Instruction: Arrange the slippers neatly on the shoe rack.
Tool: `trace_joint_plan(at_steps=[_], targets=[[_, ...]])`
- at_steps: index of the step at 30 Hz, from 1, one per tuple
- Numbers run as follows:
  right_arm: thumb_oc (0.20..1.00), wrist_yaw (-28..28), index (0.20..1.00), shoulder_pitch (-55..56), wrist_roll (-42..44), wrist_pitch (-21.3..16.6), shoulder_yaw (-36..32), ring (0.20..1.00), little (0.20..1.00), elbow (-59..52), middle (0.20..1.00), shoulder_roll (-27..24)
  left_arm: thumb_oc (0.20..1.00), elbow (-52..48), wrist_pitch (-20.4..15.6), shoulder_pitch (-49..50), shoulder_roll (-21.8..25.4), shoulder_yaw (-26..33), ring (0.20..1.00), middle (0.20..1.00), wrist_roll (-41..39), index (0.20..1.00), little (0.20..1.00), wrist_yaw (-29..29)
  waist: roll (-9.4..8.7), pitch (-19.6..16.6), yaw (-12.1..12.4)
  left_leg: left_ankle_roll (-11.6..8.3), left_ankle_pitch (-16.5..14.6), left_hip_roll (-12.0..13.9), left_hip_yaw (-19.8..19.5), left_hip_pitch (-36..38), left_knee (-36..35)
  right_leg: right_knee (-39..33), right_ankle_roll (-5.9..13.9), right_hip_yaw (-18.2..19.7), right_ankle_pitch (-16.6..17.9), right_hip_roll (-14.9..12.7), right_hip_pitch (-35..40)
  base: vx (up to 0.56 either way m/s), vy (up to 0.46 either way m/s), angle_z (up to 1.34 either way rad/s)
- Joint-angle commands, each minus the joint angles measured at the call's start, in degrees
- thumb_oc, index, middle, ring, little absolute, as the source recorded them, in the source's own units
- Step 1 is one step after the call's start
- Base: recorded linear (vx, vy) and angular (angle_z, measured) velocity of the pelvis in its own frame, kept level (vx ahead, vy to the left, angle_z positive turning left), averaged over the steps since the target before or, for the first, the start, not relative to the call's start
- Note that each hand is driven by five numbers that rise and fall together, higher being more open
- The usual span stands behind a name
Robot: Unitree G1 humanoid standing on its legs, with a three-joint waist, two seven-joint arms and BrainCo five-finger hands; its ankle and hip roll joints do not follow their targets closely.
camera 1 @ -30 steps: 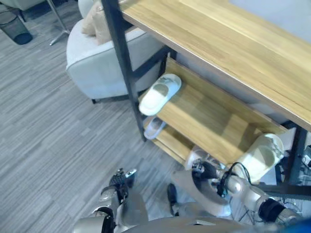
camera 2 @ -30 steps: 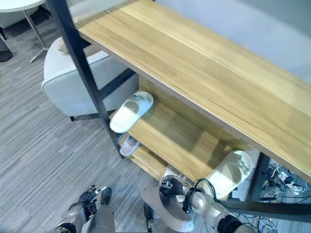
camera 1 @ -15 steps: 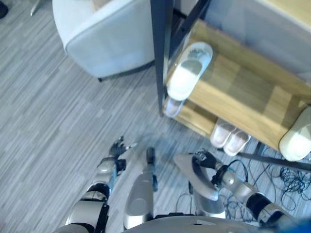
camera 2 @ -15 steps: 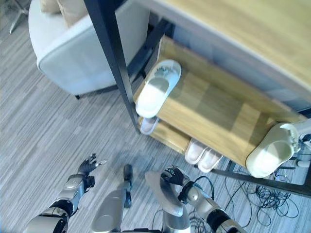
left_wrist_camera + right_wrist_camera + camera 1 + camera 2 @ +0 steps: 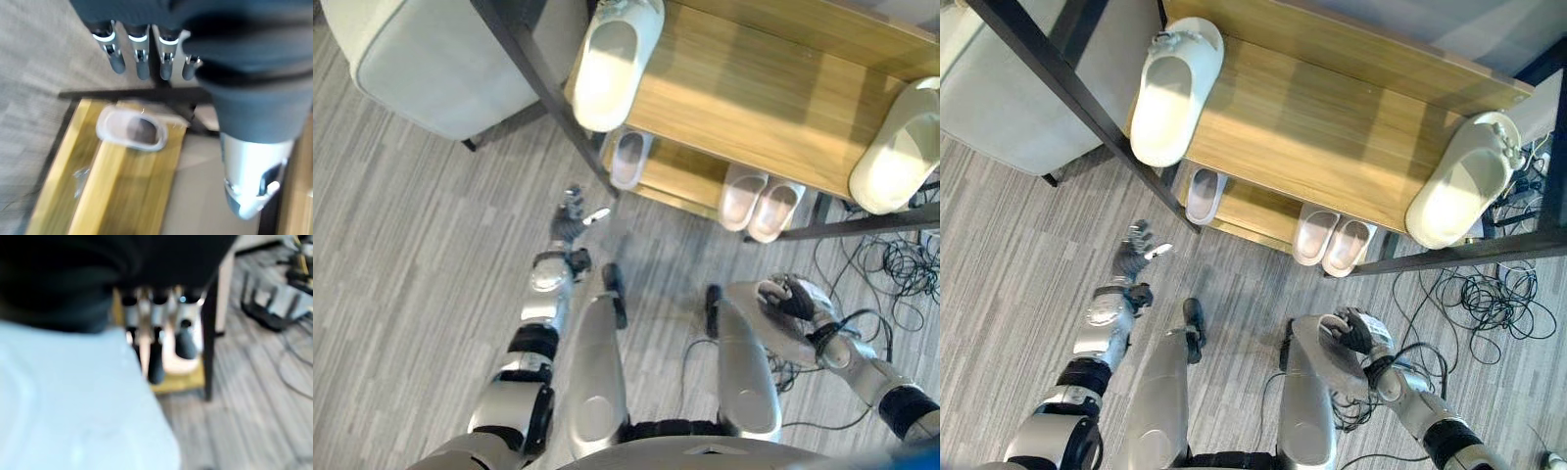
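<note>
My right hand (image 5: 1356, 331) is low at about 4 o'clock in the head view, fingers curled over the edge of a grey slipper (image 5: 1332, 354), gripping it by the rim so the sole hangs free for sliding onto a shelf. In the right wrist view that slipper (image 5: 73, 401) is the pale slab under the fingers (image 5: 155, 360), with the rack ahead.

My left hand (image 5: 572, 217) is stretched toward 11 o'clock, fingers loose and spread, holding nothing, just short of the rack's dark post (image 5: 543, 88). My guess is it's just held out there idle, not reaching for the lone small slipper (image 5: 627, 159) on the bottom shelf; the left wrist view shows that slipper (image 5: 132, 129) past straight fingertips (image 5: 141, 63).

Up at 12 o'clock, a white slipper (image 5: 1167, 93) hangs off the middle shelf (image 5: 1312, 147), toe over the edge. Another white one (image 5: 1457, 184) sits skewed at 2 o'clock, also overhanging. A pale pair (image 5: 1334, 240) is side by side on the bottom shelf, the only tidy set. An armchair (image 5: 431, 69) stands at 10 o'clock.

I can't read any writing or brand on anything.
</note>
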Motion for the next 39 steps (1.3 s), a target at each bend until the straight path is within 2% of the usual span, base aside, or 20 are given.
trace_joint_plan(at_steps=[1, 3, 4, 7, 8, 13, 15, 17, 18, 20, 23, 24, 27, 33, 39], targets=[[0.2, -2.0, 0.2, 0.2, -2.7, -2.5, -0.2, 0.2, 0.2, -5.8, 0.2, -1.9, 1.0, -1.4, -3.3, 2.8, 1.0, 0.8, 1.0, 1.0, -0.8, 1.0, 1.0, 3.0, 0.57, -0.4, -1.9, -3.46, 10.4, 3.7, -5.6, -2.1, 5.8, 2.1, 2.38, 6.7, 21.9, -1.7, -1.9, 0.0, 0.0, 0.0], [0.2, -2.2, 0.2, 0.2, -3.2, -3.1, -0.2, 0.2, 0.2, -7.2, 0.2, -3.1, 1.0, -1.8, -3.2, 3.1, 1.3, 1.5, 1.0, 1.0, -0.9, 1.0, 1.0, 3.6, 1.18, -0.4, -2.0, -3.14, 10.4, 3.9, -6.0, -3.9, 7.7, 4.5, 2.92, 7.0, 21.5, -1.5, -3.8, -0.02, 0.009, 0.11], [0.2, -3.0, 0.2, -0.7, -4.0, -4.5, 0.6, 0.2, 0.2, -8.0, 0.2, -3.9, 1.0, -0.6, -2.9, 3.6, 1.5, 2.6, 1.0, 1.0, -2.1, 1.0, 1.0, 4.4, 1.76, -0.4, -1.9, -2.55, 10.4, 3.8, -6.4, -6.5, 10.0, 7.0, 3.73, 7.2, 21.3, -1.6, -5.9, -0.03, 0.004, 0.13], [0.2, -3.0, 0.2, -5.0, -5.3, -5.7, 2.5, 0.2, 0.2, -11.9, 0.2, -6.3, 1.0, 0.6, -2.6, 3.9, 2.7, 4.9, 1.0, 1.0, -4.2, 1.0, 1.0, 5.6, 2.93, -0.4, -1.8, -1.75, 10.1, 2.4, -8.8, -12.6, 14.2, 12.6, 5.77, 8.0, 20.4, -1.5, -11.4, -0.05, -0.012, 0.1], [0.2, -3.0, 0.2, -5.1, -5.3, -5.6, 2.5, 0.2, 0.2, -12.0, 0.2, -6.3, 1.0, 0.6, -2.6, 3.8, 2.7, 5.0, 1.0, 1.0, -4.2, 1.0, 1.0, 5.6, 2.96, -0.4, -1.9, -1.75, 10.0, 2.4, -8.9, -12.9, 14.5, 12.9, 5.8, 7.9, 20.2, -1.5, -11.7, -0.06, -0.003, 0.17], [0.2, -1.9, 0.2, -9.7, -6.7, -4.2, 4.1, 0.2, 0.2, -16.0, 0.2, -8.1, 1.0, 0.7, -2.4, 3.7, 3.5, 6.1, 1.0, 1.0, -7.0, 1.0, 1.0, 5.3, 3.55, -0.4, -1.8, -1.57, 9.9, 1.5, -10.5, -17.3, 17.8, 18.2, 7.39, 9.1, 19.8, -0.9, -16.4, -0.01, 0.004, 0.09], [0.2, -1.6, 0.2, -11.5, -7.4, -2.4, 2.8, 0.2, 0.2, -17.0, 0.2, -8.6, 1.0, -0.8, -1.1, 4.7, 4.0, 5.6, 1.0, 1.0, -8.2, 1.0, 1.0, 3.7, 4.04, -0.4, -2.0, -1.73, 9.6, 0.7, -11.6, -20.8, 20.3, 22.0, 8.58, 10.3, 19.5, -0.8, -19.8, -0.02, 0.02, 0.04], [0.2, -1.6, 0.2, -11.5, -7.4, -2.4, 2.8, 0.2, 0.2, -17.0, 0.2, -8.6, 1.0, -0.8, -1.1, 4.7, 4.0, 5.7, 1.0, 1.0, -8.2, 1.0, 1.0, 3.7, 4.07, -0.4, -2.0, -1.74, 9.6, 0.7, -11.6, -21.0, 20.5, 22.2, 8.6, 10.3, 19.4, -0.8, -20.0, 0.0, 0.0, 0.0], [0.2, -2.5, 0.2, -12.5, -7.8, -1.7, 1.6, 0.2, 0.2, -16.2, 0.2, -8.6, 1.0, -2.1, -0.3, 5.0, 3.8, 5.6, 1.0, 1.0, -9.5, 1.0, 1.0, 2.8, 4.72, -0.4, -2.1, -1.94, 9.4, -0.1, -12.3, -22.9, 21.7, 23.9, 9.16, 10.8, 19.2, -0.7, -21.8, 0.03, 0.045, -0.03], [0.2, -3.3, 0.2, -13.1, -8.2, -0.8, 0.4, 0.2, 0.2, -15.5, 0.2, -8.5, 1.0, -2.8, 0.3, 5.6, 3.7, 5.4, 1.0, 1.0, -10.5, 1.0, 1.0, 2.0, 5.06, -0.4, -2.4, -2.02, 7.4, -0.8, -12.6, -23.4, 24.0, 25.8, 9.78, 11.3, 17.8, -0.8, -21.6, 0.06, 0.057, 0.04], [0.2, -3.3, 0.2, -14.3, -8.8, 0.7, -0.8, 0.2, 0.2, -15.7, 0.2, -8.2, 1.0, -4.3, 1.0, 5.9, 3.3, 4.9, 1.0, 1.0, -11.3, 1.0, 1.0, 1.2, 5.37, -0.4, -2.1, -2.2, 7.0, -1.3, -13.1, -24.4, 25.0, 27.2, 10.0, 11.4, 17.4, -1.0, -22.5, 0.02, 0.027, 0.09], [0.2, -2.6, 0.2, -15.9, -9.1, 2.7, -1.3, 0.2, 0.2, -14.8, 0.2, -7.9, 1.0, -5.6, 1.5, 6.0, 3.1, 4.3, 1.0, 1.0, -11.5, 1.0, 1.0, 0.9, 5.62, -0.4, -2.0, -2.7, 7.1, -1.9, -13.6, -25.3, 25.5, 28.2, 10.0, 11.5, 17.3, -1.2, -23.6, 0.02, 0.029, 0.07], [0.2, -2.9, 0.2, -19.4, -10.8, 5.2, -2.0, 0.2, 0.2, -12.8, 0.2, -7.2, 1.0, -8.2, 2.5, 6.0, 2.5, 3.6, 1.0, 1.0, -11.5, 1.0, 1.0, 0.3, 5.89, -0.4, -2.0, -3.55, 7.1, -2.4, -14.3, -27.4, 26.7, 30.3, 10.0, 11.8, 17.2, -1.9, -25.5, 0.02, 0.025, 0.1], [0.2, -3.4, 0.2, -24.2, -11.7, 8.0, -3.0, 0.2, 0.2, -10.6, 0.2, -5.3, 1.0, -10.3, 3.3, 6.2, 1.3, 3.2, 1.0, 1.0, -12.7, 1.0, 1.0, 0.0, 6.6, -0.4, -1.4, -3.68, 6.2, -3.7, -15.6, -30.5, 29.9, 33.9, 10.0, 11.8, 17.0, -1.8, -28.3, 0.02, 0.018, 0.03], [0.2, -1.6, 0.2, -36.7, -11.8, 11.7, 1.1, 0.2, 0.2, -5.2, 0.2, -6.9, 1.0, -12.8, 5.0, 6.4, 0.1, 1.4, 1.0, 1.0, -14.1, 1.0, 1.0, -1.5, 7.36, -0.4, 0.1, -4.62, 5.9, -5.0, -16.1, -31.3, 30.2, 35.4, 10.0, 11.3, 17.2, -1.8, -30.1, 0.08, 0.044, 0.01]])
